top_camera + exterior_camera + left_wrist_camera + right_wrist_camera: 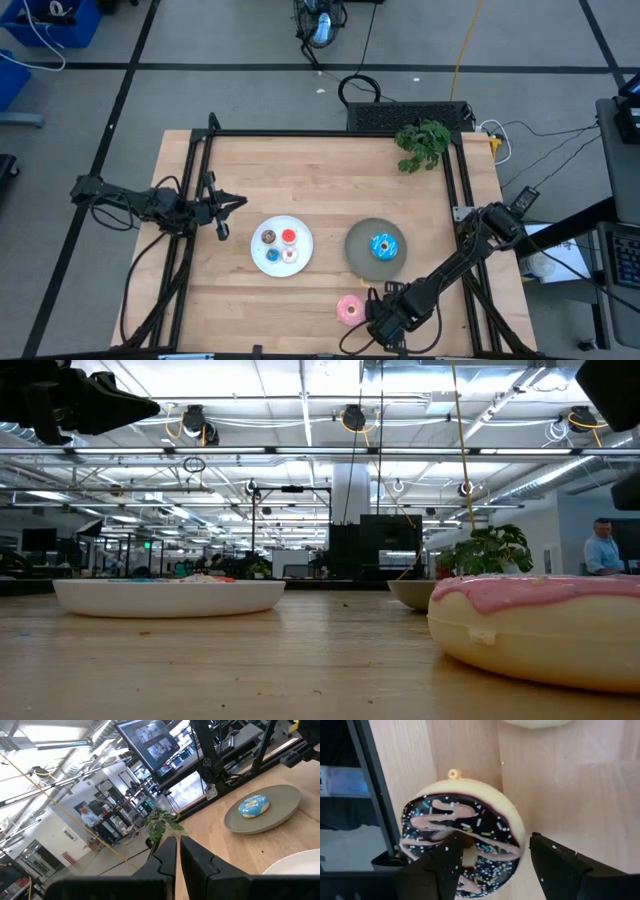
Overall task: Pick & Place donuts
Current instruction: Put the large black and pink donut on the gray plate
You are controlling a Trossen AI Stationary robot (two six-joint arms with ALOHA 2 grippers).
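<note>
Two open right fingers (445,865) straddle the chocolate donut (462,842); left fingers (167,860) closed, empty.

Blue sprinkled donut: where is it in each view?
High: blue sprinkled donut on grey plate, right of centre.
Low: not visible; only the plate's rim shows.
Left wrist: on the plate, upper right.
Right wrist: not in it.
Shared landmark: green plant.
</note>
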